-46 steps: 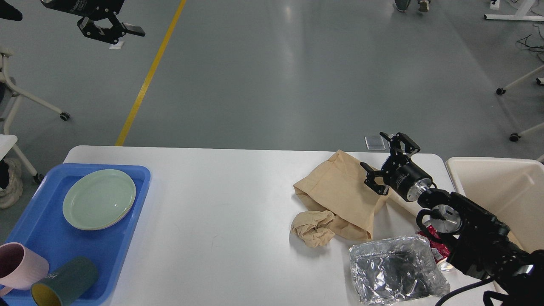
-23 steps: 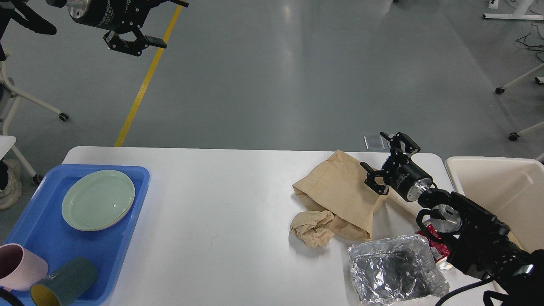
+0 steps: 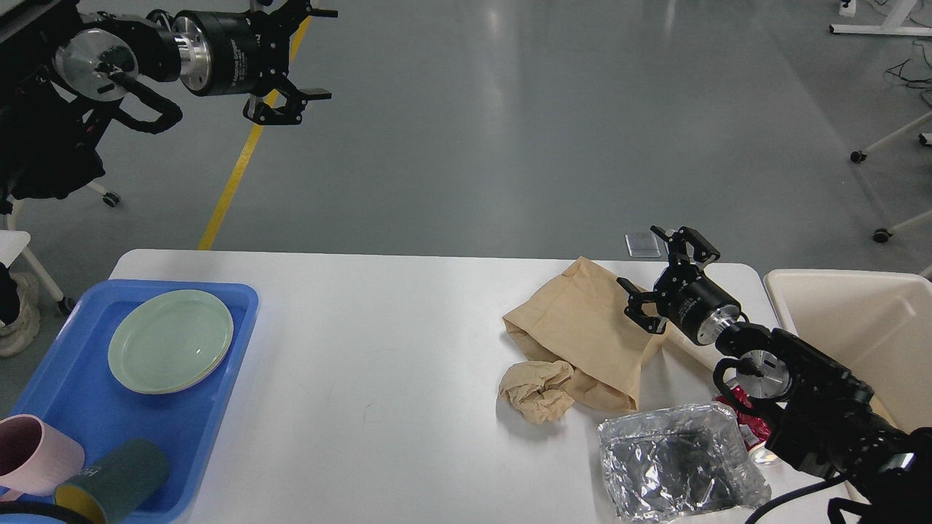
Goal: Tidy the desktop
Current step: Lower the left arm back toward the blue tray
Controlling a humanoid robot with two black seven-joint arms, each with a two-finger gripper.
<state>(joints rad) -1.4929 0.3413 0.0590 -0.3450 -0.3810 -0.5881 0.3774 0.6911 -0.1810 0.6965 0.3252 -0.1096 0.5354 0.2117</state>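
Faintly, white lettering marks the dark green cup (image 3: 116, 482); unreadable.

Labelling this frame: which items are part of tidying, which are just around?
Job: desktop, paper bag, crumpled paper, foil, red wrapper, bin, tray.
Bystanders: chair legs, yellow floor line.

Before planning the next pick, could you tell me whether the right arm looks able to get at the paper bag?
Probably yes: the right gripper is open over the paper bag's far right edge, with nothing between them.
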